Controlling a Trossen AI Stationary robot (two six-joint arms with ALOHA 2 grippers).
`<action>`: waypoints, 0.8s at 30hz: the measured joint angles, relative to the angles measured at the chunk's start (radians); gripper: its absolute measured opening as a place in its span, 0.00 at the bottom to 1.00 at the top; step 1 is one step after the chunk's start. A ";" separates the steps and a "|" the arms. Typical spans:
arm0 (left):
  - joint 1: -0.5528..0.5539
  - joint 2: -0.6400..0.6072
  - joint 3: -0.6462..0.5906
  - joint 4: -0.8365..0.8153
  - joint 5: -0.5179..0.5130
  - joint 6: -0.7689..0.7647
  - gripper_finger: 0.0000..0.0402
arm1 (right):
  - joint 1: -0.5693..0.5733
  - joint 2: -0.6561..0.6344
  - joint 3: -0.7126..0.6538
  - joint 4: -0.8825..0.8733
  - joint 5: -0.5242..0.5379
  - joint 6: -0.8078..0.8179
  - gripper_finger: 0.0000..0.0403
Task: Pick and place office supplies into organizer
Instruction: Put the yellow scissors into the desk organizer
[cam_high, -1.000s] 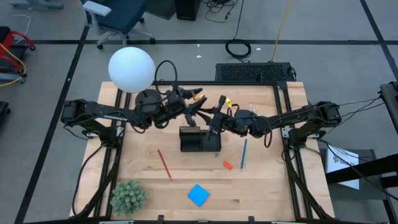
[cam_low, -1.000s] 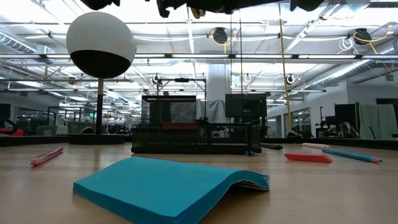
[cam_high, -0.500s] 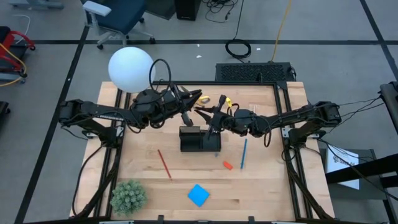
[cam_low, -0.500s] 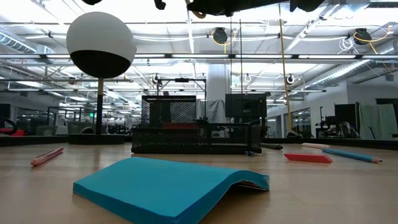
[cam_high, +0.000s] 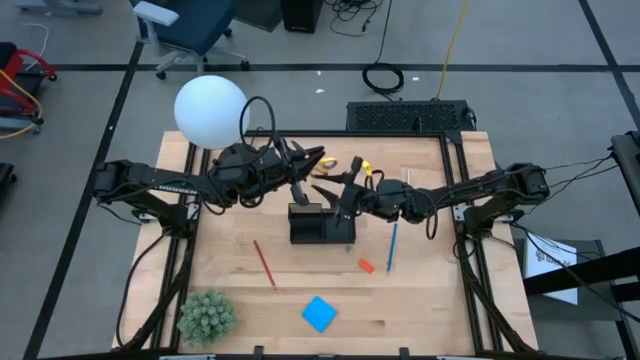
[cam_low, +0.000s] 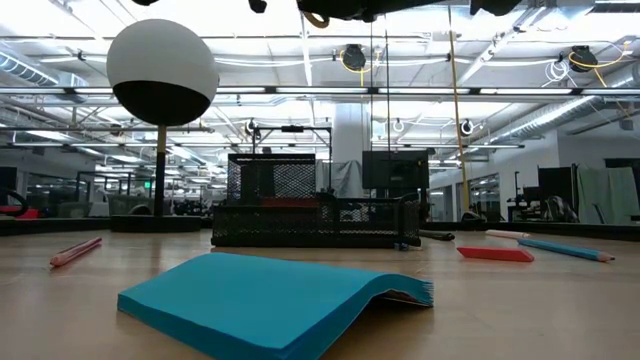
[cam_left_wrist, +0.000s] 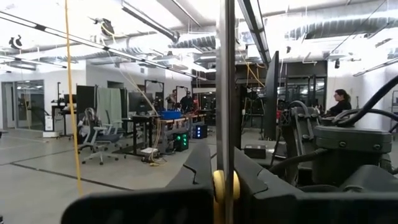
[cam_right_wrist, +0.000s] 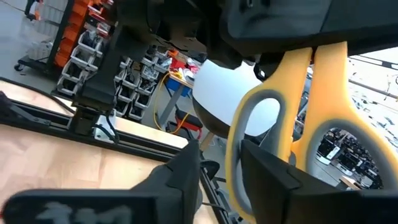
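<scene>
So the left gripper (cam_high: 313, 160) is clamped tight on the yellow-handled scissors (cam_high: 338, 170), and its wrist view shows the thin metal blade running straight up between the two dark fingers (cam_left_wrist: 199, 168) with a yellow bit right at the pinch. The right gripper (cam_high: 350, 188) sits at the handle end: in its wrist view one finger (cam_right_wrist: 273, 174) is threaded through a yellow loop (cam_right_wrist: 258, 134), and the jaws look a little apart, not squeezing, so I'd say it's loosened and the left arm carries the weight. Looks like a mid-air handoff to me, probably to get the scissors oriented for dropping in point-down. All of this hangs just above and behind the black mesh organizer (cam_high: 322, 224), which sits mid-table. Still on the wood, near the organizer: a red pencil (cam_high: 264, 262), a blue pencil (cam_high: 391, 246), the little orange-red eraser (cam_high: 366, 265), and the blue note pad (cam_high: 319, 312) closer to the front edge. None of those are in the tray yet, so I'd call this early days.
</scene>
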 joint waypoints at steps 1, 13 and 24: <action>0.000 0.000 0.000 0.000 0.000 0.002 0.01 | 0.002 0.000 0.000 0.001 0.000 -0.002 0.30; 0.000 -0.057 0.000 -0.094 -0.057 0.026 0.01 | 0.084 0.000 0.000 -0.001 0.147 -0.123 0.44; 0.000 -0.273 0.000 -0.408 -0.070 -0.139 0.01 | 0.170 0.000 -0.001 -0.019 0.244 -0.368 0.43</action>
